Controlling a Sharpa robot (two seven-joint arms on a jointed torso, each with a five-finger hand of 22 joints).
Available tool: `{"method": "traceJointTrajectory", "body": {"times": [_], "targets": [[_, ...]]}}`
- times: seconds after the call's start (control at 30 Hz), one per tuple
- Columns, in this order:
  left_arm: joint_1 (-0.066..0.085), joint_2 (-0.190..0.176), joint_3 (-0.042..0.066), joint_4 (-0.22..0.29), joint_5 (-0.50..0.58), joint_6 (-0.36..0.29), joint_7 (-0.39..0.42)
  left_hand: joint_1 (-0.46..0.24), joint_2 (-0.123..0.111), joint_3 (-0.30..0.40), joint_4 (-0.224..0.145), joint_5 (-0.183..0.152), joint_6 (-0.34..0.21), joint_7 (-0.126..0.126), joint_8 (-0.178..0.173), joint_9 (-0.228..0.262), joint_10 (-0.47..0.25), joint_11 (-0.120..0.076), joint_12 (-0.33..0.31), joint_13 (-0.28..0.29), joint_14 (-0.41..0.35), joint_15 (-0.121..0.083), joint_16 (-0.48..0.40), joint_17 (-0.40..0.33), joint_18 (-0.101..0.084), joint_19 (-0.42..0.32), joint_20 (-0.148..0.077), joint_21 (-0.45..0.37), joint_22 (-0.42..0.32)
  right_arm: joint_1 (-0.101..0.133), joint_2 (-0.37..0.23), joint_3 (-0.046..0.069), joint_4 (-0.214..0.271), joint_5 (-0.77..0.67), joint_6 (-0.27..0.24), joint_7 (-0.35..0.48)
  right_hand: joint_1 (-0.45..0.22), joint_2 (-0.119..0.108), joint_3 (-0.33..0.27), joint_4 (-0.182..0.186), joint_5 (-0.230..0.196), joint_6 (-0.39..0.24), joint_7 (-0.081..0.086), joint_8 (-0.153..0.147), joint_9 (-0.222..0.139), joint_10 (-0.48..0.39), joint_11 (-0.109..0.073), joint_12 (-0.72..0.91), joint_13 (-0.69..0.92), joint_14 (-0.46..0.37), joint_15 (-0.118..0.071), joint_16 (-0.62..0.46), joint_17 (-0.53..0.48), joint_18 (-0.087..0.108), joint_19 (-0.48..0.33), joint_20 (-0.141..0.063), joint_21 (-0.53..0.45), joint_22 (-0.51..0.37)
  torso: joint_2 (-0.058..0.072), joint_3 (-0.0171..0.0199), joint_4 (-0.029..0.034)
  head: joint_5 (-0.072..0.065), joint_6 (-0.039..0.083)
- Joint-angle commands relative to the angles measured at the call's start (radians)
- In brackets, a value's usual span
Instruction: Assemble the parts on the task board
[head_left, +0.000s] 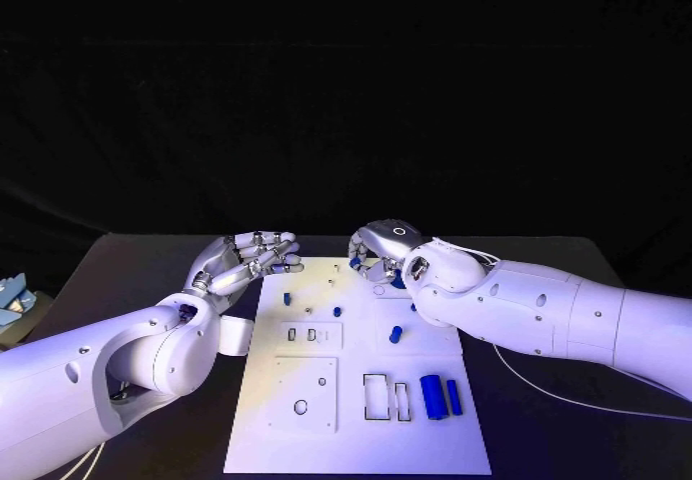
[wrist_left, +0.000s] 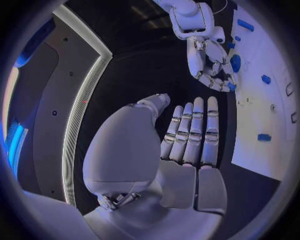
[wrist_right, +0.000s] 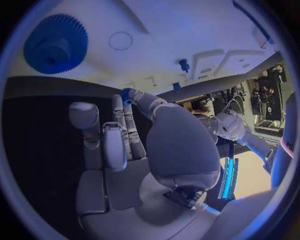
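Observation:
The white task board (head_left: 361, 440) lies lengthwise in the middle of the black table. My right hand (head_left: 382, 250) hovers over its far end and pinches a small blue part (wrist_right: 127, 94) between thumb and a fingertip. A blue gear (wrist_right: 56, 47) sits on the board just under that hand. My left hand (head_left: 248, 258) hangs beside the board's far left corner, fingers straight and side by side, holding nothing. Small blue pegs (head_left: 287, 298) (head_left: 395, 334) stand on the board. Two long blue bars (head_left: 433, 396) lie near its near right side.
Rectangular cut-outs (head_left: 375, 397) and a round hole (head_left: 300, 406) mark the board's near half. A thin white cable (head_left: 577, 395) trails over the table under my right arm. A pale object (head_left: 12, 295) sits off the table's left edge.

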Motion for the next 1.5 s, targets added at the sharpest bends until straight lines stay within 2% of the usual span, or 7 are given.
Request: {"method": "traceJointTrajectory", "body": {"times": [0.03, 0.33, 0.67, 0.87, 1.1, 1.27, 1.5], "targets": [[0.002, 0.005, 0.001, 0.0, 0.005, 0.021, 0.004, -0.01, -0.003, 0.005, 0.0, -0.004, -0.004, 0.019, -0.006, -0.001, -0.006, 0.004, -0.005, -0.001, 0.006, 0.003, 0.006, 0.001, 0.011, 0.007, -0.003, 0.003, 0.001, -0.002, 0.021, 0.001, -0.02, 0.006, -0.023, 0.011, 0.01, 0.012, 0.007, 0.0, 0.003, -0.005, 0.005, 0.004, 0.011, -0.004, -0.004, -0.001, 0.0, 0.049, -0.004, 0.006, 0.0, -0.007, -0.005, -0.005, 0.004, 0.001, 0.003, 0.0011, 0.0031, 0.001, -0.002], [0.002, 0.009, 0.001, -0.002, 0.005, 0.021, 0.003, -0.01, -0.003, 0.005, 0.0, -0.004, -0.004, 0.019, -0.006, -0.001, -0.006, 0.004, -0.005, -0.001, 0.006, 0.003, 0.006, 0.001, 0.011, 0.007, -0.003, 0.003, 0.001, -0.009, 0.052, 0.001, -0.041, 0.012, -0.022, 0.019, 0.009, 0.011, 0.008, 0.0, 0.003, -0.008, 0.006, 0.003, 0.013, -0.005, -0.003, -0.001, 0.0, 0.049, -0.004, 0.008, 0.002, -0.006, -0.007, -0.004, 0.003, 0.0, 0.007, -0.0007, 0.0106, 0.0, -0.005], [0.008, 0.008, 0.001, 0.0, 0.005, 0.018, 0.004, -0.01, -0.002, 0.005, -0.001, -0.004, -0.004, 0.019, -0.006, -0.001, -0.006, 0.004, -0.006, 0.0, 0.006, 0.003, 0.007, 0.002, 0.011, 0.007, -0.003, 0.003, 0.001, -0.011, 0.069, 0.002, -0.055, 0.017, -0.019, 0.025, 0.007, 0.01, 0.008, 0.0, 0.003, -0.009, 0.006, 0.003, 0.014, -0.005, -0.002, -0.002, 0.0, 0.049, -0.003, 0.007, 0.002, -0.006, -0.008, -0.004, 0.002, -0.001, 0.011, -0.0017, 0.0092, 0.0, -0.002], [0.011, 0.009, 0.001, 0.0, 0.005, 0.018, 0.004, -0.01, -0.002, 0.006, -0.001, -0.004, -0.004, 0.019, -0.007, -0.001, -0.006, 0.004, -0.006, 0.0, 0.006, 0.003, 0.007, 0.002, 0.011, 0.007, -0.004, 0.004, 0.001, -0.012, 0.082, 0.002, -0.072, 0.02, -0.014, 0.025, 0.005, 0.01, 0.008, 0.001, 0.002, -0.012, 0.007, 0.003, 0.016, -0.006, -0.002, -0.002, 0.0, 0.049, -0.002, 0.008, 0.003, -0.006, -0.01, -0.003, 0.001, -0.002, 0.014, -0.0026, 0.0133, -0.002, -0.003], [0.012, 0.011, 0.001, -0.002, 0.005, 0.019, 0.003, -0.01, -0.002, 0.006, -0.001, -0.004, -0.004, 0.019, -0.007, -0.001, -0.006, 0.004, -0.006, 0.0, 0.006, 0.003, 0.007, 0.002, 0.011, 0.007, -0.004, 0.004, 0.001, -0.012, 0.093, 0.002, -0.099, 0.028, 0.004, 0.03, 0.002, 0.009, 0.008, 0.002, 0.002, -0.014, 0.008, 0.003, 0.018, -0.008, -0.001, -0.002, 0.0, 0.048, -0.002, 0.007, 0.0, -0.005, -0.012, -0.002, -0.001, -0.005, 0.015, -0.0043, 0.0145, -0.004, -0.003], [0.012, 0.012, 0.001, -0.002, 0.005, 0.02, 0.002, -0.01, -0.002, 0.006, -0.001, -0.004, -0.004, 0.019, -0.007, -0.001, -0.006, 0.004, -0.006, 0.0, 0.006, 0.003, 0.007, 0.002, 0.011, 0.007, -0.004, 0.004, 0.001, -0.012, 0.101, 0.002, -0.111, 0.031, 0.013, 0.031, -0.003, 0.007, 0.009, 0.004, 0.001, -0.02, 0.009, 0.002, 0.021, -0.012, 0.001, -0.004, -0.001, 0.048, 0.0, 0.009, 0.002, -0.005, -0.014, -0.001, -0.001, -0.005, 0.015, -0.0017, 0.0133, -0.003, -0.004], [0.012, 0.013, 0.001, -0.004, 0.005, 0.02, 0.002, -0.01, -0.002, 0.006, -0.001, -0.004, -0.004, 0.019, -0.007, -0.001, -0.006, 0.004, -0.006, 0.0, 0.006, 0.003, 0.007, 0.002, 0.011, 0.007, -0.004, 0.004, 0.001, -0.014, 0.104, 0.002, -0.118, 0.024, 0.012, 0.019, -0.003, 0.007, 0.01, 0.004, 0.002, -0.022, 0.009, 0.002, 0.022, -0.013, 0.001, -0.004, -0.001, 0.048, 0.0, 0.01, 0.003, -0.005, -0.015, -0.001, -0.001, -0.005, 0.014, -0.002, 0.012, 0.0, -0.005]]}}
